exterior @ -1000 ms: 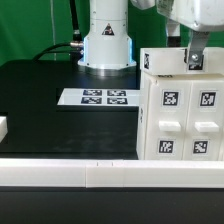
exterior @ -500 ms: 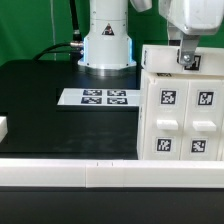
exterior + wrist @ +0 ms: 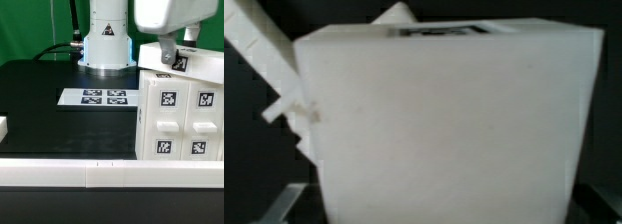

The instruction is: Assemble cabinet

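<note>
The cabinet point(image 3: 185, 115) is the large white box at the exterior view's right, with square tags and two small drawer-like blocks on its near face. My gripper point(image 3: 166, 54) grips the separate white top piece lying on it, and the top edge there looks tilted. In the wrist view the top piece fills the picture, with a tag at its far end. This white piece lies between my gripper's point(image 3: 446, 215) two dark fingers. The jaws appear shut on it. Thin white parts stick out beside the box point(image 3: 278, 70).
The marker board point(image 3: 98, 97) lies flat on the black table before the robot base point(image 3: 107, 40). A lone small white block point(image 3: 3, 127) sits at the exterior view's left edge. A white rail point(image 3: 90, 175) runs along the table's front.
My gripper has turned while staying over the cabinet's top. The cabinet's top edge now looks slanted, with its tagged upper part turned.
</note>
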Controlling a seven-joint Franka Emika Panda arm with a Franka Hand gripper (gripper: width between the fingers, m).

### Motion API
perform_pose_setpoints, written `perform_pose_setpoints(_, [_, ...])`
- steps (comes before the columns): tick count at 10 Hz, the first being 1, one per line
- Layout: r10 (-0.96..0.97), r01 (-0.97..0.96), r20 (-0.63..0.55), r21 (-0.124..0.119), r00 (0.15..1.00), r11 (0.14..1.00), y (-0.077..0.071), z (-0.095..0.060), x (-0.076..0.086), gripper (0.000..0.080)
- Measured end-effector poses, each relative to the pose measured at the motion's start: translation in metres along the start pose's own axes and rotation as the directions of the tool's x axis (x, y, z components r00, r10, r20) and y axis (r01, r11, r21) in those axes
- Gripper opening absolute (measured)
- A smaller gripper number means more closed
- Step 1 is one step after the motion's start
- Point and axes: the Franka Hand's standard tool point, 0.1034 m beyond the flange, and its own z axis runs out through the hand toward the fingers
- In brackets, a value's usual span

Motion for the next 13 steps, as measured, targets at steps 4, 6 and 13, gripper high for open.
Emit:
perform_pose_setpoints(4, [0.335, -0.335, -0.018, -0.004, 0.942, 0.942, 0.000, 0.001, 0.002, 0.0563])
perform_pose_setpoints(6, [0.513, -0.513, -0.019, 0.000, 0.858, 0.859, -0.001, 0.001, 0.003, 0.0563])
perform_pose_setpoints(13, [0.999, -0.996, -0.016, 0.071, 0.051, 0.052, -0.014, 0.003, 0.011, 0.0563])
